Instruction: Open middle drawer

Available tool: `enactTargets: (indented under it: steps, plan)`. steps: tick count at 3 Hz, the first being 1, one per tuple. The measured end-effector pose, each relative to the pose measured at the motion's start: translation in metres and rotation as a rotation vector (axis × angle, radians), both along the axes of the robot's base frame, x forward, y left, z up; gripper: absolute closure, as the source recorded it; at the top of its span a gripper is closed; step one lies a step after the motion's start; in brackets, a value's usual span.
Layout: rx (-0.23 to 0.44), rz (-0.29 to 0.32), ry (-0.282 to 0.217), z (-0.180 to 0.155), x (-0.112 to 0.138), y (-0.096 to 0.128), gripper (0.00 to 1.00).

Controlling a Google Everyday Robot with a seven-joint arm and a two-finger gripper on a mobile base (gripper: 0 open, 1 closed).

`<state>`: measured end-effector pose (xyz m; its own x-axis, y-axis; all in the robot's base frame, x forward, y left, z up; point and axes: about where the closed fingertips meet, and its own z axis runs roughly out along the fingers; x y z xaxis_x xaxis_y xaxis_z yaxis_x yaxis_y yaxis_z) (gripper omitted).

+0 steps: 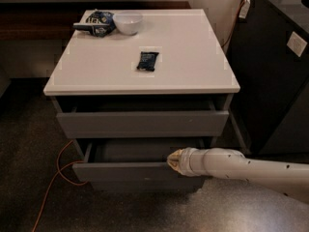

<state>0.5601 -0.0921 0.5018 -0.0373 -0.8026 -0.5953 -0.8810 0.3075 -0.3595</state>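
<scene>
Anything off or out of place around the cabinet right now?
An orange cable loops on the floor by the left corner of the middle drawer, a snag risk. The top drawer also sits slightly ajar. The gripper is at the middle drawer's front edge.

High front view; tool (173, 160) low, central

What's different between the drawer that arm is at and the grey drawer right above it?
The middle drawer stands well out, its inside showing; the upper drawer is out only slightly. The gripper sits at the middle drawer's top front edge; nothing touches the upper drawer. The upper drawer's front looks taller. Both are grey, wide and handleless.
</scene>
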Motion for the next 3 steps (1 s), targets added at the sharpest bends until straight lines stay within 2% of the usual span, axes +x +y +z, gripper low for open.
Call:
enactTargets:
  steps: [1, 3]
  plan:
    - [-0.005, -0.031, 0.005, -0.007, 0.022, -0.007, 1.00]
    - [-0.045, -0.053, 0.046, -0.038, 0.057, -0.012, 1.00]
